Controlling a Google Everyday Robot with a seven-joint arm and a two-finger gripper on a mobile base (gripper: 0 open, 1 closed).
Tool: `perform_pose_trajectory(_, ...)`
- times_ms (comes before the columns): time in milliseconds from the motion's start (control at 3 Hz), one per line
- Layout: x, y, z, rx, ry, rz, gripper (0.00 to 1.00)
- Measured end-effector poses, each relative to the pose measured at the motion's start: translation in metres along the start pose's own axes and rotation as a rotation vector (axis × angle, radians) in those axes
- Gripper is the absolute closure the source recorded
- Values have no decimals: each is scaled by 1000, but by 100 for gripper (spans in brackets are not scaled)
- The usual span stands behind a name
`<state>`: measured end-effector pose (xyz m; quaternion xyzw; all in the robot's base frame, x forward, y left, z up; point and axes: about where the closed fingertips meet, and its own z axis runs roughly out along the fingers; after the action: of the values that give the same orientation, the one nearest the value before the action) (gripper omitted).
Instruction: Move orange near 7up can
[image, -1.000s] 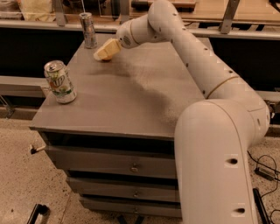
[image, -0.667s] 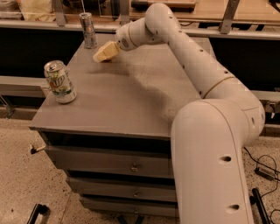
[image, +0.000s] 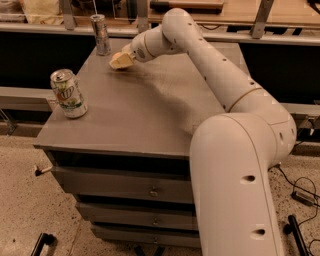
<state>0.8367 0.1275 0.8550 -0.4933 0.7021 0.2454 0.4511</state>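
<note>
The 7up can (image: 69, 94), green and white with a silver top, stands upright near the front left corner of the grey table (image: 150, 115). My gripper (image: 120, 61) is at the end of the white arm, low over the far left part of the table, well behind and to the right of the 7up can. The orange shows on the table at my gripper's fingers; it is partly hidden by them.
A slim silver-grey can (image: 101, 34) stands at the table's far left edge, just behind and left of the gripper. The table is a cabinet with drawers (image: 150, 190). My white arm (image: 235, 165) fills the right side. Cables lie on the floor at right.
The gripper has shifted slightly left and down towards the tabletop. Both cans have stayed put.
</note>
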Motion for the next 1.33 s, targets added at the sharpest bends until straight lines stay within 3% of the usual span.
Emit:
perform_pose_trajectory(667, 7, 1, 2, -5, 34, 5, 89)
perform_pose_trajectory(1000, -7, 3, -19, -37, 7, -10, 100)
perform_pose_trajectory(1333, -14, 15, -61, -89, -23, -45, 100)
